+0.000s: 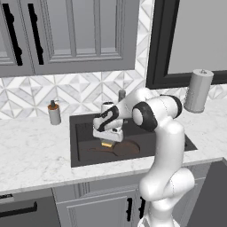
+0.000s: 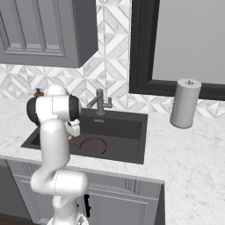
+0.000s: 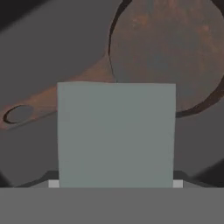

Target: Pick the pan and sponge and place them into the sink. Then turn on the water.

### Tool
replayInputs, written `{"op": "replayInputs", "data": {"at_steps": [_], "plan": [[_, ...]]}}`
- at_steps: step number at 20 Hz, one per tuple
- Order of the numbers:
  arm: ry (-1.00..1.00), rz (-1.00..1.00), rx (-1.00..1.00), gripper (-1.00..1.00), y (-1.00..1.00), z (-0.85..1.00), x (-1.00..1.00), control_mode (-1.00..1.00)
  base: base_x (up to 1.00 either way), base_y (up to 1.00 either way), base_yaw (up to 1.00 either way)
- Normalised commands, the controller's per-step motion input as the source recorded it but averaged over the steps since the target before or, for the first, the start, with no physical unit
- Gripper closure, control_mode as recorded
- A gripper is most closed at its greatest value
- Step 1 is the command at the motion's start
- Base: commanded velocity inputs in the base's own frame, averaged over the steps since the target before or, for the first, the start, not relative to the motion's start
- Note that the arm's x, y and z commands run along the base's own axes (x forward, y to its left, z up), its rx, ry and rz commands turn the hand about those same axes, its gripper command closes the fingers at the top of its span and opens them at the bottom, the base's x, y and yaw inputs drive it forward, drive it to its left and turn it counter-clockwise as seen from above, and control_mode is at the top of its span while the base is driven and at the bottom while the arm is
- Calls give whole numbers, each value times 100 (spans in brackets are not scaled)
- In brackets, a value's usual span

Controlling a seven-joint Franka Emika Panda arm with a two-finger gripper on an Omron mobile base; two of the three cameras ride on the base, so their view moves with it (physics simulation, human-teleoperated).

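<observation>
Left base view: arm bends fwd and down over the sink [image 1: 82,146], wrist low inside the basin. Gripper [image 1: 107,142] has its jaws clamped on the sponge [image 1: 106,144], only a yellow sliver peeking out under the hand, rest covered. The pan [image 1: 126,148] lies flat on the sink floor just right of the sponge, handle running left beneath the hand, partly hidden. Soap bottle [image 1: 54,113] stands on the surface left of the sink; paper towel roll [image 1: 197,90] upright far right, near the window. Faucet mostly behind the arm.

Right base view: arm's upper links block the sink's left part; gripper partly visible just right of them. Pan [image 2: 92,145] rests in the basin, handle end hidden behind the arm. Faucet [image 2: 100,102] at the back rim.

Hand view: grey-green block of sponge [image 3: 116,135] sits centre, bottom edge cut off. Pan [image 3: 170,48] upper right, handle reaching to the left behind the sponge, hole at its tip. Sponge looks to hang above the pan; touching or apart, can't tell.
</observation>
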Motion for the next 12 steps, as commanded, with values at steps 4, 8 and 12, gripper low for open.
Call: {"op": "replayInputs", "data": {"at_steps": [4, 8, 12], "plan": [[0, 0, 0, 100, -1, -67, 40, -100, 0, 0, 0], [0, 0, 0, 100, 0, -41, 64, -100, 0, 0, 0], [0, 0, 0, 100, 1, -27, 51, -100, 0, 0, 0]]}}
